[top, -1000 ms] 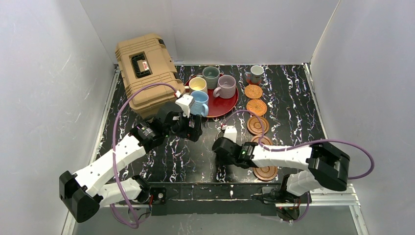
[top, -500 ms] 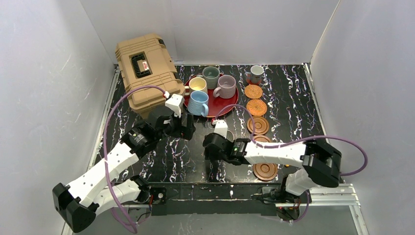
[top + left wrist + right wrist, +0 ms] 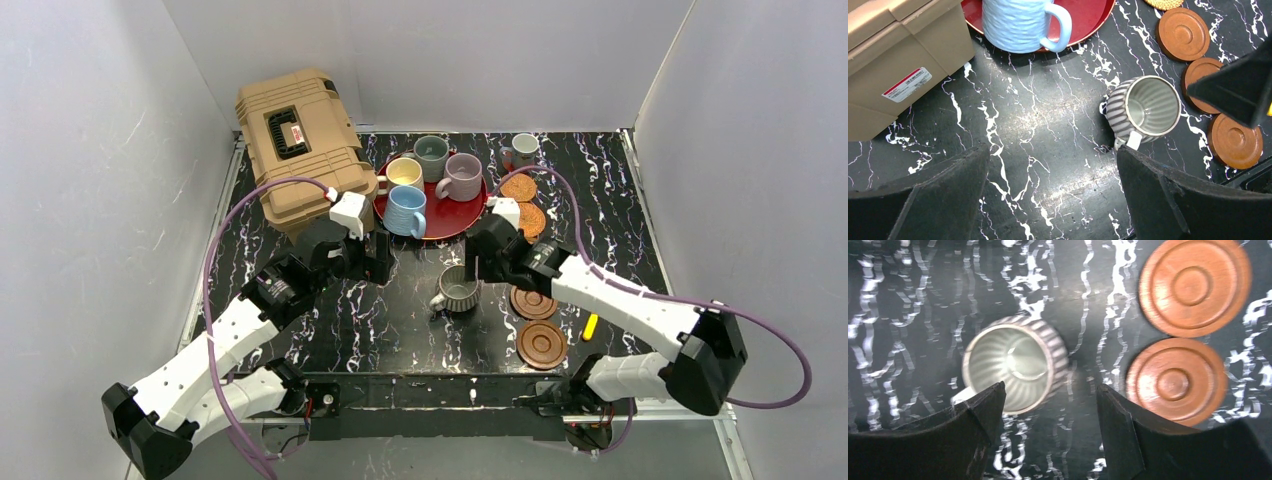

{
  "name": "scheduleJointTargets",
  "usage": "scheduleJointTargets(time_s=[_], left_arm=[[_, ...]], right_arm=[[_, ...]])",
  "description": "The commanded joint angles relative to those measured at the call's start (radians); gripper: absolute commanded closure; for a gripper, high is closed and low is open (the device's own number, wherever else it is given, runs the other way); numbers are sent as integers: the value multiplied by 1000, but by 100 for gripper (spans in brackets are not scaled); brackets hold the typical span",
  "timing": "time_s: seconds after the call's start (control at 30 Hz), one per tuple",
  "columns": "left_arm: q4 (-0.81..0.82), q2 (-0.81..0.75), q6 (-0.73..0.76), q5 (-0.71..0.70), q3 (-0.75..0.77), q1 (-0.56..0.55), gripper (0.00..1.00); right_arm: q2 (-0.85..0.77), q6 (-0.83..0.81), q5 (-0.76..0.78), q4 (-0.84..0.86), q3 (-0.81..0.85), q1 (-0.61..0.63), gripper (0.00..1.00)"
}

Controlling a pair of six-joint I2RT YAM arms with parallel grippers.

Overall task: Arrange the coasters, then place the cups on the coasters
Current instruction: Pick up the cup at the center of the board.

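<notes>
The ribbed grey cup (image 3: 460, 290) (image 3: 1144, 107) (image 3: 1015, 370) stands upright on the bare table, on no coaster. My right gripper (image 3: 483, 262) (image 3: 1050, 390) hovers open just above and to its right, holding nothing. My left gripper (image 3: 378, 258) (image 3: 1052, 152) is wide open over bare table left of that cup. Three dark brown coasters (image 3: 1183, 34) (image 3: 1204, 82) (image 3: 1235, 140) lie in a line to the cup's right. Two orange coasters (image 3: 517, 187) continue that line at the back. The white cup (image 3: 523, 150) sits at its far end. A light blue cup (image 3: 407, 210) (image 3: 1018, 22) stands on the red tray (image 3: 465, 218).
Cream-yellow (image 3: 404, 172), grey-green (image 3: 432, 152) and lilac (image 3: 463, 175) cups also stand on the tray. A tan hard case (image 3: 300, 140) fills the back left. A small yellow object (image 3: 590, 326) lies by the nearest coasters.
My right gripper opened and rose back-right off the ribbed grey cup, which now stands uncovered on the table. My left gripper drew back left from the light blue cup.
</notes>
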Motion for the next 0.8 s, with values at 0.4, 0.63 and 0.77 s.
scheduleJointTargets(time_s=[0.4, 0.63, 0.77], left_arm=[[12, -14, 17, 6, -13, 9, 3], [14, -14, 18, 8, -13, 8, 4], [13, -10, 18, 7, -10, 8, 3]], right_arm=[[327, -485, -211, -83, 227, -174, 29], [397, -490, -233, -85, 229, -174, 48], [383, -468, -243, -73, 206, -172, 62]])
